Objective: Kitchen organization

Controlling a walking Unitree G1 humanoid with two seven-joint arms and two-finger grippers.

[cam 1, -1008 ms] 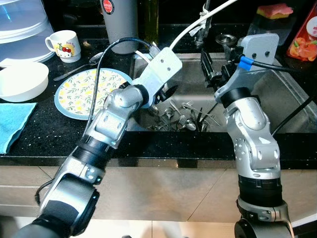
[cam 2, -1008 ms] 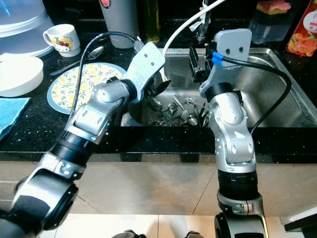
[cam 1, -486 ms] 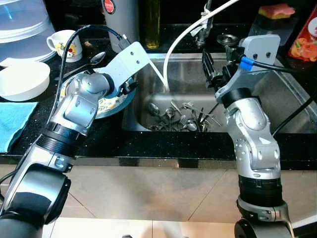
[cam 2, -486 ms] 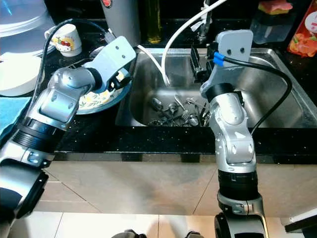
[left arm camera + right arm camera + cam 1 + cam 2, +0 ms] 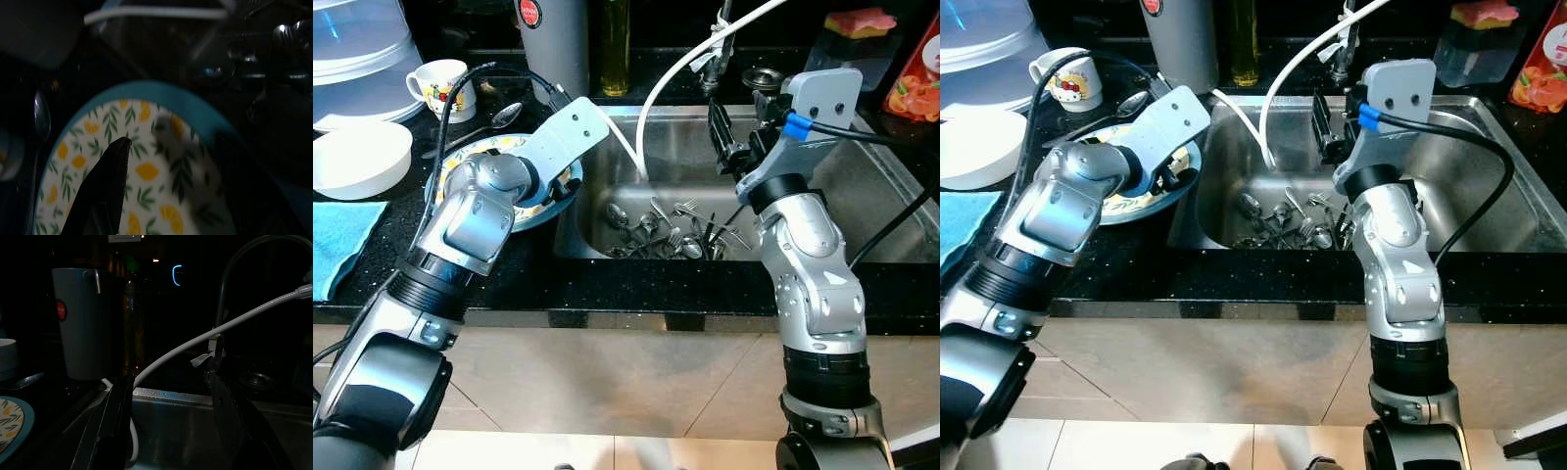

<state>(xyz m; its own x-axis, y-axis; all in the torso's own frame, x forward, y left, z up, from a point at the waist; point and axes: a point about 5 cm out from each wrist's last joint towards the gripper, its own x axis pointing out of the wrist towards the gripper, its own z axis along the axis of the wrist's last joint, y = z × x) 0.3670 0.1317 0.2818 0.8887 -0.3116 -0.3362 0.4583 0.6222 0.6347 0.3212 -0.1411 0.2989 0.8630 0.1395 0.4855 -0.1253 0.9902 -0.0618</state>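
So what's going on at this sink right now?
The robot stands at a kitchen counter with a steel sink that holds a pile of cutlery. Its left gripper is at the lemon-patterned plate on the counter beside the sink, fingers apart with one over the plate's face; whether it actually grips the rim is hard to tell. The right gripper hangs open above the sink, near the white hose, holding nothing.

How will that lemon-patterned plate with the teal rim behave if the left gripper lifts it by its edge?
The lemon-patterned plate with the teal rim looks glazed and rigid, so it should stay stiff but may slip in the left gripper. It is probably ceramic, so fairly heavy and breakable. It lies beside the steel sink, so a slide could drop it in.
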